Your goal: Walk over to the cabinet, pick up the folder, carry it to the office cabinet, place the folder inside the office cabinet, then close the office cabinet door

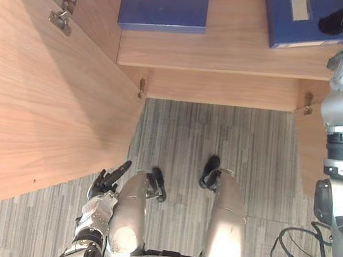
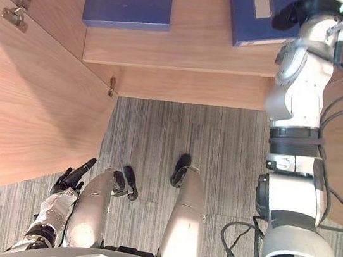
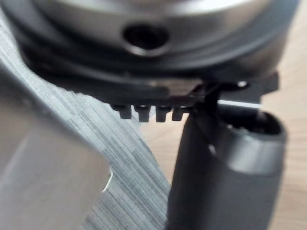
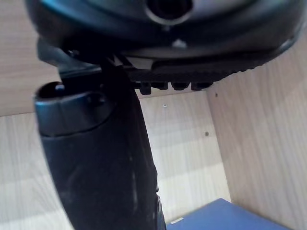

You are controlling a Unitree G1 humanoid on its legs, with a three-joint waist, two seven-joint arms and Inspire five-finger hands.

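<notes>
As the left eye view looks down into the open office cabinet (image 1: 233,54), two folders lie flat on its shelf: a plain blue folder (image 1: 163,3) on the left and a labelled blue folder (image 1: 298,22) on the right, well apart. The cabinet door (image 1: 33,115) stands swung out at left, its hinge (image 1: 62,14) exposed. The right hand (image 1: 334,22) sits at the right edge of the labelled blue folder; open or closed, cannot tell. Right eye view: the left hand (image 2: 70,179) hangs low over the striped carpet (image 2: 178,129), fingers straight, holding nothing. Left wrist view: thumb out, carpet and wood beyond. Right wrist view: thumb extended, nothing gripped; a blue folder corner lies past it inside the cabinet.
</notes>
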